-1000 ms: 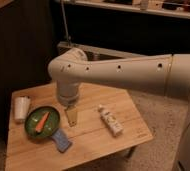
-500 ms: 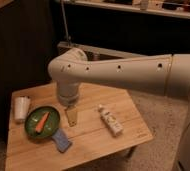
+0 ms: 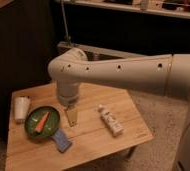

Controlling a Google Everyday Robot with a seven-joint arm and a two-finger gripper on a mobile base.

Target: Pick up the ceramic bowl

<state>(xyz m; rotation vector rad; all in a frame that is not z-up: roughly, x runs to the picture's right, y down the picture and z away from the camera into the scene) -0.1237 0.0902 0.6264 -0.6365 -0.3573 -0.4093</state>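
The ceramic bowl [image 3: 44, 122] is a shallow dark green glossy dish on the left part of the wooden table [image 3: 93, 137], with an orange carrot-like piece [image 3: 41, 121] lying in it. My gripper [image 3: 71, 116] hangs from the white arm [image 3: 123, 74] just right of the bowl, pointing down well above the tabletop. It holds nothing that I can see.
A white cup [image 3: 21, 108] stands left of the bowl at the table's left edge. A blue sponge [image 3: 61, 140] lies just in front of the bowl. A white tube-like bottle [image 3: 110, 120] lies on the right half. Dark cabinets stand behind.
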